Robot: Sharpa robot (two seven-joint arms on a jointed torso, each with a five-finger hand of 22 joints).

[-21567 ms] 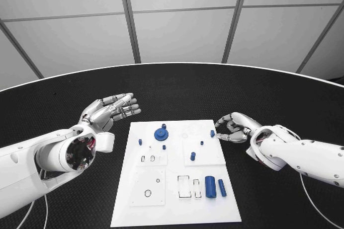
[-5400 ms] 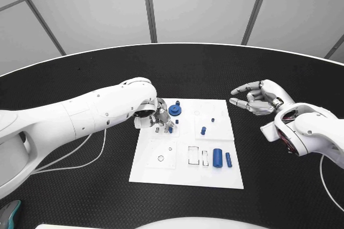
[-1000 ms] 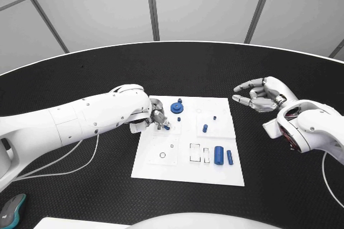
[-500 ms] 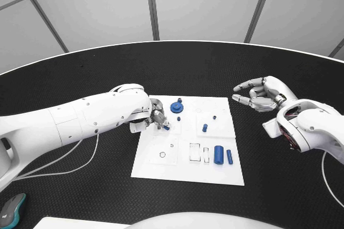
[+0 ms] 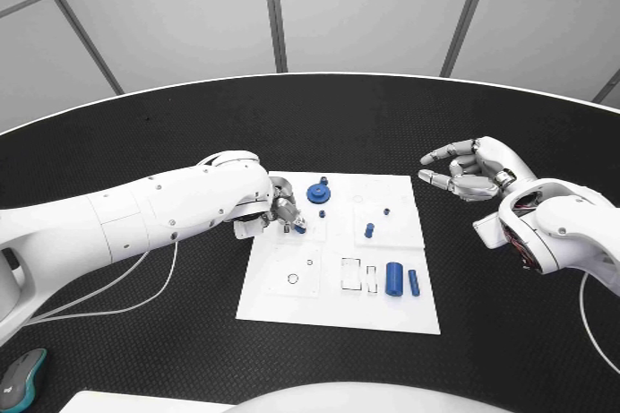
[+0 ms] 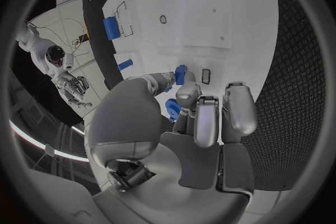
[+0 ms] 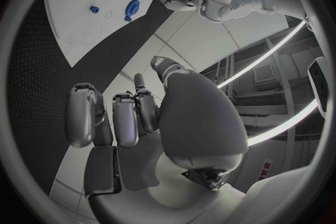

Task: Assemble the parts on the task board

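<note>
The white task board [image 5: 339, 292] lies mid-table. My left hand [image 5: 279, 212] is low over its upper left area and pinches a small blue part [image 5: 298, 228] between thumb and a finger; the left wrist view shows this part [image 6: 181, 74] at the fingertips of that hand [image 6: 192, 123], just above the board [image 6: 224, 11]. A blue gear [image 5: 318, 194] stands near the board's far edge. Small blue pegs [image 5: 370, 229] stand right of it. My right hand [image 5: 468, 171] hovers off the board's right side, fingers loosely curled and apart, holding nothing.
A thick blue cylinder [image 5: 394, 274] and a slimmer one [image 5: 414, 282] lie on the board's lower right, beside rectangular slots [image 5: 351, 274]. A round hole [image 5: 293, 279] sits at lower left. Black table [image 5: 155, 341] surrounds the board.
Over the last second nothing visibly moves. Since the earliest frame, my left hand has come in over the board and taken a small blue part; my right hand has drawn back off the board.
</note>
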